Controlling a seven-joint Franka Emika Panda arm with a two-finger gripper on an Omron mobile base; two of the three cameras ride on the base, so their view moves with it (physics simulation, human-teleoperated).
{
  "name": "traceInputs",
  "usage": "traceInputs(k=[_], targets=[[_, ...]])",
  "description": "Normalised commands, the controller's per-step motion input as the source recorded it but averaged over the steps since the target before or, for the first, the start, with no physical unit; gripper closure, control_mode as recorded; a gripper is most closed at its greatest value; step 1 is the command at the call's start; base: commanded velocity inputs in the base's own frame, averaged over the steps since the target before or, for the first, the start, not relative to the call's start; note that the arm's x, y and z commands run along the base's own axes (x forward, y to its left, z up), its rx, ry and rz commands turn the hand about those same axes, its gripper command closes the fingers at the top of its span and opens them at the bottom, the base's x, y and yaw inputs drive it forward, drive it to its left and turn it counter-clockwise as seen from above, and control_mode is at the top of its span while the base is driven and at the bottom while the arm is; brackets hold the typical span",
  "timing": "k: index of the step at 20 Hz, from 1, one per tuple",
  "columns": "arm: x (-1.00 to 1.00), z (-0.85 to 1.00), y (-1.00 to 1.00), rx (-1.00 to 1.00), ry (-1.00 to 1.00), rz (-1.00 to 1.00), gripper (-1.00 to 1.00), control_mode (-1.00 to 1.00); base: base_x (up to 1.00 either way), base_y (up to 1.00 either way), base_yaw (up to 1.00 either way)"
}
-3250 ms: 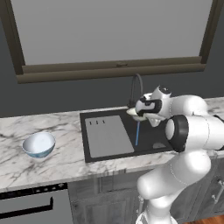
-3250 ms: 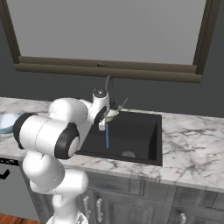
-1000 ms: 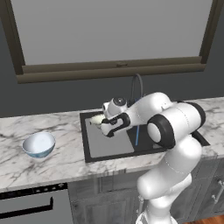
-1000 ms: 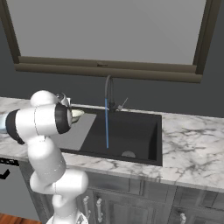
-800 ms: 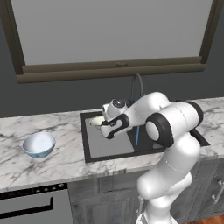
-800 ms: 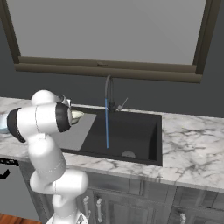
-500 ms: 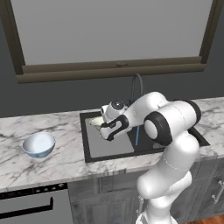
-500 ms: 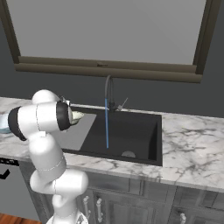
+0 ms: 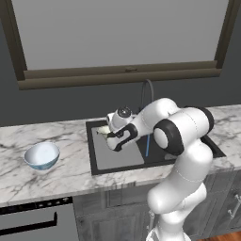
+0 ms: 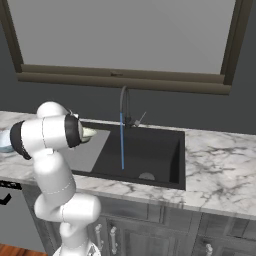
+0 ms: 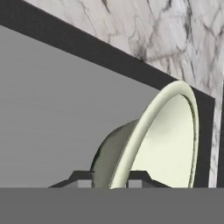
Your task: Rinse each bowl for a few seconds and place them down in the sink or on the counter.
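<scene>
Even, soft rendered light throughout (no glare, barely any shadows), with slightly coarse, pixelated edges.

Pale yellow-green bowl (image 11: 166, 144), darker olive underside; second bowl (image 9: 42, 156) at 9 o'clock, white inside, light blue outside; black sink (image 9: 155, 157) with flat grey panel (image 9: 115, 153); counter (image 9: 56, 176) white marble, grey veins; thin blue water stream (image 10: 121, 140); dark grey cabinets (image 10: 165, 232); dark brown window frame (image 9: 117, 75)
</scene>
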Motion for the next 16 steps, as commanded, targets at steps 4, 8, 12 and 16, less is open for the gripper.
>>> traceInputs(k=[4, 8, 12, 16], targets=[[-0.04, -0.1, 0.01, 0.0, -0.03, 0.0, -1.0, -1.0, 0.0, 0.0, 0.0], [-0.11, -0.13, 0.04, 0.01, 0.0, 0.0, -1.0, -1.0, 0.0, 0.0, 0.0], [-0.22, -0.08, 0.1, 0.01, 0.0, 0.0, -1.0, -1.0, 0.0, 0.0, 0.0], [-0.28, -0.02, 0.14, 0.01, -0.02, 0.0, -1.0, -1.0, 0.0, 0.0, 0.0]])
